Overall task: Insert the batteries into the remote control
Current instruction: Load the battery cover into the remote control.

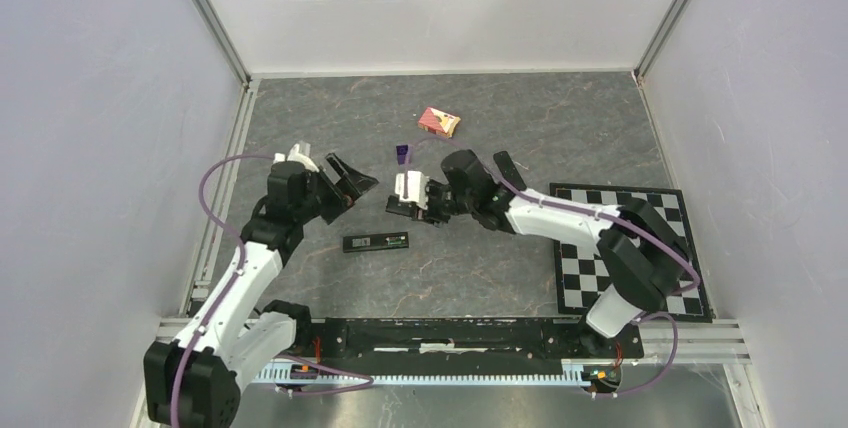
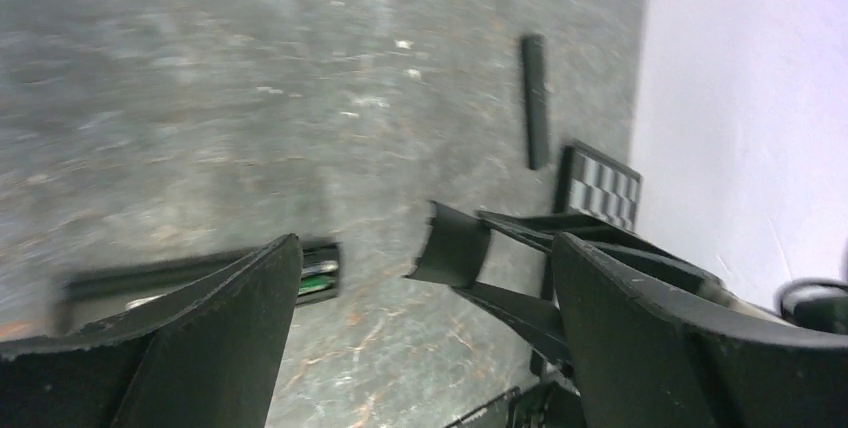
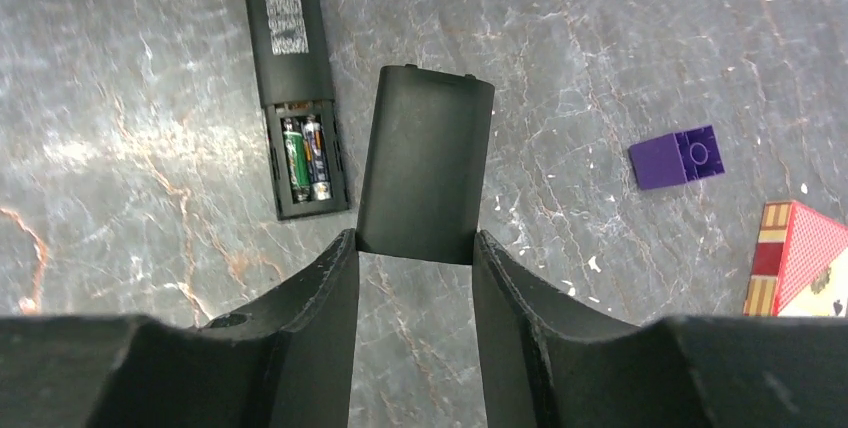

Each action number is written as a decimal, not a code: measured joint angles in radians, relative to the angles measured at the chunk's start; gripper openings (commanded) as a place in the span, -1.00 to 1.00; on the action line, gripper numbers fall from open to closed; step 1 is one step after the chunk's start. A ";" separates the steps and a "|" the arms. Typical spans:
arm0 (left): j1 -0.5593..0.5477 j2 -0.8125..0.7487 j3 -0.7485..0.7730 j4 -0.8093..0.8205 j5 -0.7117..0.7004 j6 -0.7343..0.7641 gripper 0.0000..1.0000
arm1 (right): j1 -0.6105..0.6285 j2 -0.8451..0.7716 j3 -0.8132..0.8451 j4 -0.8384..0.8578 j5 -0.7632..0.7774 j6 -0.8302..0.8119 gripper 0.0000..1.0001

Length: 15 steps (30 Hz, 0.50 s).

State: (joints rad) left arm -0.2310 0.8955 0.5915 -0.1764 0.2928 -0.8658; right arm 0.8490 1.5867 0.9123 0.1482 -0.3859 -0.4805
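Observation:
The remote control [image 1: 375, 242] lies flat in the middle of the table, back side up, with its battery bay uncovered. In the right wrist view [image 3: 292, 68] the green battery [image 3: 293, 158] and the blue battery [image 3: 316, 156] lie side by side in the bay. My right gripper [image 3: 415, 243] is shut on the black battery cover [image 3: 425, 158] and holds it above the table, just right of the bay. In the top view the right gripper [image 1: 402, 201] is just behind the remote. My left gripper [image 1: 360, 186] is open and empty, in the air left of it; its wrist view [image 2: 425, 248] shows the bay end [image 2: 318, 280].
A purple cube [image 1: 403, 154] and a red-and-white box [image 1: 439, 122] lie behind the grippers. A second slim black bar [image 1: 509, 168] lies by the right arm. A checkerboard mat [image 1: 640, 248] covers the right front. Walls enclose the table on three sides.

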 measured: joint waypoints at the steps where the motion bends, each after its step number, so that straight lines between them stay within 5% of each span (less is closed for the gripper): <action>1: 0.020 0.008 0.006 -0.031 -0.012 0.000 0.99 | 0.000 0.022 0.046 -0.065 -0.005 -0.035 -0.23; 8: 0.151 0.169 0.012 -0.183 -0.021 0.001 0.80 | 0.023 0.223 0.374 -0.454 0.006 -0.255 -0.23; 15: 0.208 0.237 0.012 -0.277 -0.023 0.021 0.75 | 0.074 0.366 0.502 -0.665 0.035 -0.352 -0.23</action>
State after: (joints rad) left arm -0.0235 1.1324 0.6033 -0.4534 0.2695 -0.8452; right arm 0.9230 1.9530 1.4143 -0.5167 -0.3508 -0.8326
